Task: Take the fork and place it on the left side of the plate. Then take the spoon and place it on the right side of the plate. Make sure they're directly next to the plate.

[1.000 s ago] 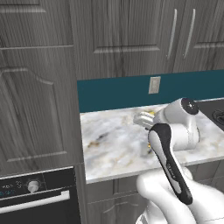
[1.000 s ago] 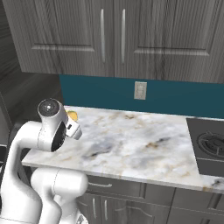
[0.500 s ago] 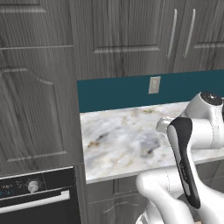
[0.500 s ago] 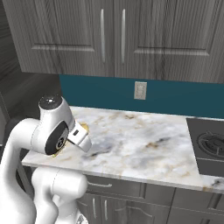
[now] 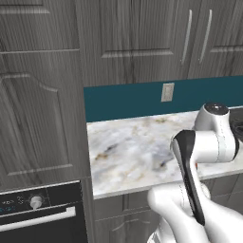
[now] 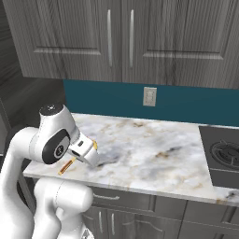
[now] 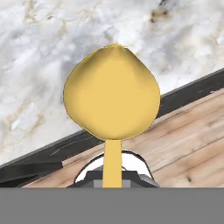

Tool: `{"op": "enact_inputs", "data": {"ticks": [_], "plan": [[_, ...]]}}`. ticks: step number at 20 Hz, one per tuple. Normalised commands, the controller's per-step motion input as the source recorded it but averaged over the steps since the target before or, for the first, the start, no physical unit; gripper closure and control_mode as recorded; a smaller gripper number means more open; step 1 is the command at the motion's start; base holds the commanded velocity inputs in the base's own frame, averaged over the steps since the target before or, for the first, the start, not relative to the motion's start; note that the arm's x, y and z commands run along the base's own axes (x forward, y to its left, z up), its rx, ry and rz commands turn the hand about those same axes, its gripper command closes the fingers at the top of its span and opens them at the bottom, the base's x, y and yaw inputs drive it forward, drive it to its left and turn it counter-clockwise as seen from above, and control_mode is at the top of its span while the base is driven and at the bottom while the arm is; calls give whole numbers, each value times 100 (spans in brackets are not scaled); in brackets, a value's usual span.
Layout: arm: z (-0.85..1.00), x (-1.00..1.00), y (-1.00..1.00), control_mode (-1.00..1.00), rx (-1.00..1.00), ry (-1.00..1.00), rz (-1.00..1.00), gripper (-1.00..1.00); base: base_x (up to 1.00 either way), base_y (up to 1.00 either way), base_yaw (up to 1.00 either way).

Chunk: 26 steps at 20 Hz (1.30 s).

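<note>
I've got the marble counter (image 6: 154,149) running from the left end to the gas hob (image 6: 224,158) on the rt, teal backsplash w/ an outlet (image 6: 149,96) behind. Arm's folded low at the counter's left front edge. Gripper (image 6: 86,151) is pinching the spoon (image 7: 112,100) — jaws pressed on its thin handle, golden bowl sticking out ahead over the counter edge in hand view; orange handle end pokes out below the wrist.
</note>
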Motion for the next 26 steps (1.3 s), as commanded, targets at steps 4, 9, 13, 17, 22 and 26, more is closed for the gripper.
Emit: {"op": "enact_inputs", "data": {"ticks": [4,9,13,17,22,26], "plan": [[-3,1,0,-100,0,-6,1,100,0,0,0],[0,0,0,-100,0,-8,6,100,0,0,0],[0,0,0,-100,0,-6,8,100,0,0,0],[0,0,0,100,0,-3,4,100,0,0,4],[0,0,0,100,0,0,0,100,-31,11,12],[0,0,0,100,0,0,0,100,-63,20,14]]}}
